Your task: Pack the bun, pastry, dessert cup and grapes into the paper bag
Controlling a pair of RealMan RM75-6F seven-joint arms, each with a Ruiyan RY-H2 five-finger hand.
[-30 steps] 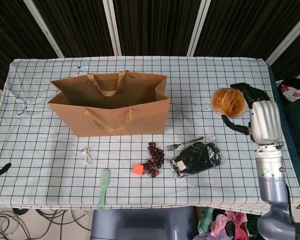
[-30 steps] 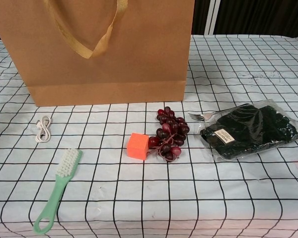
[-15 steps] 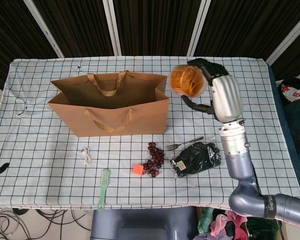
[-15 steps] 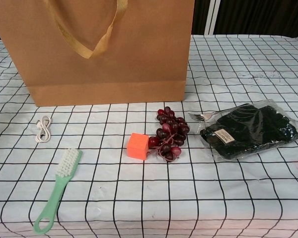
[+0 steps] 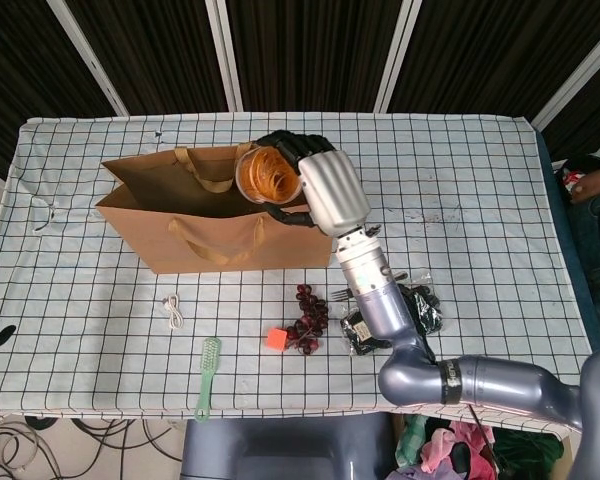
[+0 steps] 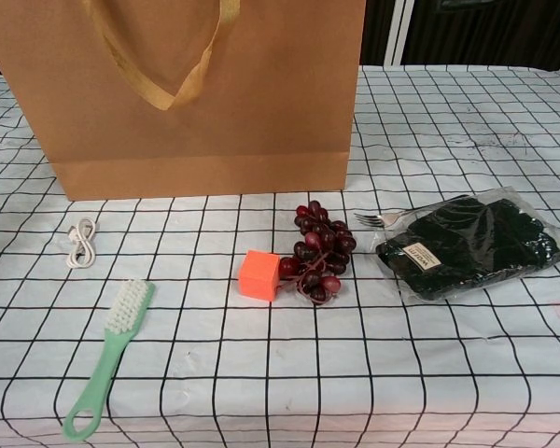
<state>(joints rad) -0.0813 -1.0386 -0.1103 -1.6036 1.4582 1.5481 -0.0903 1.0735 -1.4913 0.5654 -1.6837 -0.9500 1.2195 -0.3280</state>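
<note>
Now the right robot hand point(image 5: 315, 190) is up over the paper bag point(image 5: 220, 215), fingers clamped around the dessert cup point(image 5: 267, 174), its orange filling facing the head camera. From where I stand the cup hangs above the right half of the bag's open mouth, just inside the far rim, so the drop lies more or less straight below it. That's the relation that matters: the bag's long axis runs left to right across the worktop point(image 5: 480, 180), and the cup sits over the right end of that slot, so a release looks close; I'd judge it wants a little lowering first.

Waiting on the checked cloth near the bag's front are the grapes point(image 6: 317, 250), touching an orange cube point(image 6: 260, 276) on their left. Right of them lies a black folded cloth in a clear wrapper point(image 6: 471, 245) with a fork point(image 6: 392, 217) at its far left corner. Both lie on the right arm's side. A green brush point(image 6: 107, 359) and a coiled white cable point(image 6: 80, 243) sit to the left. No bun visible out here. The left robot hand I can't properly see.
</note>
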